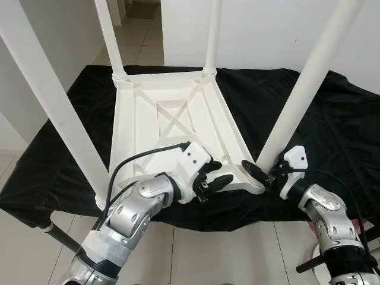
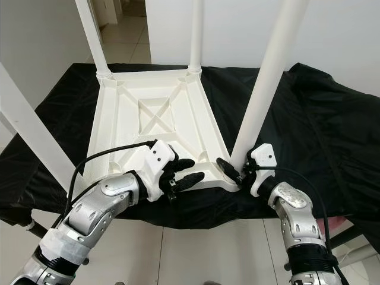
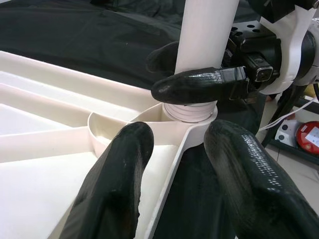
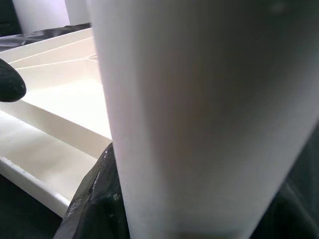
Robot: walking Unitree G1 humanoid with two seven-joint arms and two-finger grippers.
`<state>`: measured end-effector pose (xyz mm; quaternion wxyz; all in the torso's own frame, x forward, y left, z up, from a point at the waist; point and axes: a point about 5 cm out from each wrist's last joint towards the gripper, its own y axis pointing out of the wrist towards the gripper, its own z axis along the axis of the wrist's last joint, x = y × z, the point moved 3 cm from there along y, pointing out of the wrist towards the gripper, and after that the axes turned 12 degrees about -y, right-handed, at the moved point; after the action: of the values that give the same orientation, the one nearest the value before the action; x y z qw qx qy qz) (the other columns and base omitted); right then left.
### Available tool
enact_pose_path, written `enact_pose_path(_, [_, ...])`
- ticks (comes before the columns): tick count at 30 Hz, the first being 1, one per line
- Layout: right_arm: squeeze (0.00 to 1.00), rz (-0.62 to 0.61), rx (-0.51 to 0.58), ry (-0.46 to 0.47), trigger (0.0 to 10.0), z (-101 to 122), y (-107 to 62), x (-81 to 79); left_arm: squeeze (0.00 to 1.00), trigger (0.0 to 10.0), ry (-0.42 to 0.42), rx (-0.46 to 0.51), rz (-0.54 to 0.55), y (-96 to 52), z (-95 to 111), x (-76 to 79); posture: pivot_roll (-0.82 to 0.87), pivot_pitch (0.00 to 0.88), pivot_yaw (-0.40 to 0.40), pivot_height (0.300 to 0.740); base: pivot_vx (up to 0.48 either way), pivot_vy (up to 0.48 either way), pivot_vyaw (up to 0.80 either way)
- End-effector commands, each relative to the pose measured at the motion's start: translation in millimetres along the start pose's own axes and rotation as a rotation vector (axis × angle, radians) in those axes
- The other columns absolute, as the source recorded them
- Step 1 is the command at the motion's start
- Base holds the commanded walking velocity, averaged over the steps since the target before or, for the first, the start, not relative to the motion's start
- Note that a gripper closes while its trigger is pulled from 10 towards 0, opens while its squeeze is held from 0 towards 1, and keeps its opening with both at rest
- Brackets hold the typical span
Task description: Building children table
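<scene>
A white plastic children's table lies upside down on a black cloth, its ribbed underside (image 1: 136,127) facing up and its legs standing upright. My right gripper (image 1: 261,173) is shut around the base of the near right leg (image 1: 297,101), just above its socket (image 3: 192,110); one black finger (image 3: 199,85) crosses in front of the leg and the other sits behind. My left gripper (image 1: 217,174) is open at the table's near rim (image 3: 169,169), one finger inside the rim and one outside, a short way left of that socket. The leg (image 4: 199,99) looms close in the right wrist view.
The near left leg (image 1: 53,101) rises by my left arm, and two far legs (image 1: 110,35) (image 1: 212,35) stand at the back. The black cloth (image 1: 332,124) covers the work table and hangs over its edges. Tiled floor lies below, with a red object (image 3: 309,137) there.
</scene>
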<state>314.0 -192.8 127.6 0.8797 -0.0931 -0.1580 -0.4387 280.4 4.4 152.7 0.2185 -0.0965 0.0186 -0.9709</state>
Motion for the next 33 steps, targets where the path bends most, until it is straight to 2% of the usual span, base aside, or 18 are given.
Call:
enact_pose_path(1, [0.00,0.007,-0.009,-0.015,0.0,-2.5,-2.5,-0.3,0.00,10.0,0.007,-0.041,-0.078,0.0,-6.3,5.9,-0.08,0.000,0.012,0.740,0.000,0.000,0.00])
enact_pose_path(2, [0.00,0.008,-0.007,-0.015,0.0,-2.7,-2.5,-0.2,0.00,10.0,0.005,-0.043,-0.078,0.1,-6.6,5.9,-0.08,0.000,0.012,0.740,0.000,0.000,0.00])
enact_pose_path(3, [0.00,-0.036,0.008,0.019,1.8,-0.3,-3.4,0.3,0.00,10.0,-0.007,-0.024,-0.060,0.0,-4.1,3.6,-0.08,0.000,0.006,0.740,0.000,0.000,0.00])
enact_pose_path(4, [0.00,-0.068,0.022,0.046,4.5,1.9,-4.3,0.1,0.00,10.0,-0.010,-0.008,-0.042,-0.3,-2.1,1.5,-0.08,0.000,0.007,0.740,0.000,0.000,0.00])
enact_pose_path(5, [0.00,-0.089,0.031,0.065,10.0,3.4,-5.3,-0.1,0.00,10.0,-0.011,0.002,-0.031,-0.6,-0.9,0.3,-0.08,0.000,0.006,0.740,0.000,0.000,0.00])
enact_pose_path(10, [0.00,-0.170,0.025,0.082,10.0,3.9,-6.1,-0.6,0.00,10.0,-0.005,-0.002,-0.007,-1.3,-4.4,-1.9,-0.08,0.000,-0.002,0.740,0.000,0.000,0.00])
enact_pose_path(13, [0.00,-0.282,-0.050,0.078,10.0,-5.5,-5.6,1.3,0.00,10.0,0.005,-0.006,0.011,-1.9,-7.4,-2.4,-0.07,0.000,-0.009,0.740,0.000,0.000,0.00])
enact_pose_path(16, [0.00,-0.325,-0.058,0.096,10.0,-6.8,-5.0,2.2,0.00,10.0,0.003,-0.004,0.013,-1.8,-7.2,-2.7,-0.07,0.000,-0.011,0.740,0.000,0.000,0.00])
enact_pose_path(18, [0.00,-0.421,-0.082,0.129,10.0,-9.1,-2.6,1.4,0.00,10.0,0.008,0.008,0.030,-1.6,-5.8,-5.1,-0.07,0.000,-0.015,0.740,0.000,0.000,0.00])
enact_pose_path(20, [0.00,-0.421,-0.082,0.129,10.0,-9.1,-2.6,1.4,0.00,10.0,0.008,0.008,0.030,-1.6,-5.8,-5.1,-0.07,0.000,-0.015,0.740,0.000,0.000,0.00])
enact_pose_path(22, [0.00,-0.523,-0.100,0.188,10.0,-11.2,0.3,-3.6,0.00,10.0,0.014,0.022,0.042,-1.4,-4.7,-7.5,-0.07,0.000,-0.022,0.740,0.000,0.000,0.00])
enact_pose_path(23, [0.00,-0.523,-0.100,0.188,10.0,-11.2,0.3,-3.6,0.00,10.0,0.014,0.022,0.042,-1.4,-4.7,-7.5,-0.07,0.000,-0.022,0.740,0.000,0.000,0.00])
enact_pose_path(24, [0.00,-0.600,-0.120,0.232,10.0,-12.9,1.7,-6.7,0.00,10.0,0.019,0.030,0.046,-0.1,-2.8,-9.2,-0.07,0.000,-0.024,0.740,0.000,0.000,0.00])
enact_pose_path(27, [0.00,-0.600,-0.120,0.232,10.0,-12.9,1.7,-6.7,0.00,10.0,0.019,0.030,0.046,-0.1,-2.8,-9.2,-0.07,0.000,-0.024,0.740,0.000,0.000,0.00])
enact_pose_path(29, [0.00,-0.772,-0.179,0.313,10.0,-19.4,1.5,-15.7,0.00,10.0,0.057,0.049,0.069,2.1,1.7,-14.1,-0.07,0.000,-0.028,0.740,0.000,0.000,0.00])
enact_pose_path(30, [0.00,-0.772,-0.179,0.313,10.0,-19.4,1.5,-15.7,0.00,10.0,0.057,0.049,0.069,2.1,1.7,-14.1,-0.07,0.000,-0.028,0.740,0.000,0.000,0.00])
enact_pose_path(32, [0.00,-0.853,-0.241,0.364,10.0,-26.1,6.1,-31.3,0.00,10.0,0.071,0.062,0.088,2.9,2.7,-17.1,-0.06,0.000,-0.030,0.740,0.000,0.000,0.00])
enact_pose_path(33, [0.00,-0.853,-0.241,0.364,10.0,-26.1,6.1,-31.3,0.00,10.0,0.071,0.062,0.088,2.9,2.7,-17.1,-0.06,0.000,-0.030,0.740,0.000,0.000,0.00])
